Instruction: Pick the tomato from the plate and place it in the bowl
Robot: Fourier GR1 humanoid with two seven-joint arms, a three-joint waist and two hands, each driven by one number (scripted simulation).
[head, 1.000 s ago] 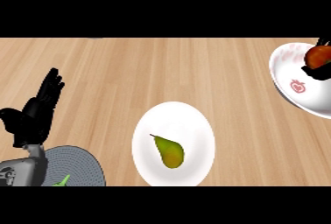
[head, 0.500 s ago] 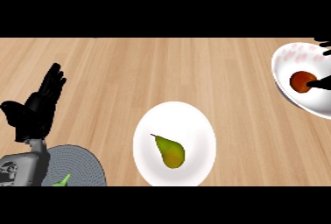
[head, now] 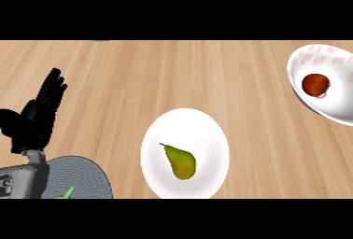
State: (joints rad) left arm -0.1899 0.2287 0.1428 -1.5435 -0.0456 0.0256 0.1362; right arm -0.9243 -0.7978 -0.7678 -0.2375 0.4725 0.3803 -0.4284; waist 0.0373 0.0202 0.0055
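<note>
At right edge, tomato [head: 316, 85] sits inside bowl [head: 332, 111], well apart from left hand [head: 33, 122]; fingers [head: 52, 87] straight, holding nothing.

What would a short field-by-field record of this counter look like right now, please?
tomato: lying inside the bowl, upper right
bowl: white, pink marks on its wall
plate: white, centre, holds a pear
grey disc: lower left, a green bit at its lower edge
left hand: open, fingers up, resting at the left
right hand: not in view
task state: tomato already in the bowl
</note>
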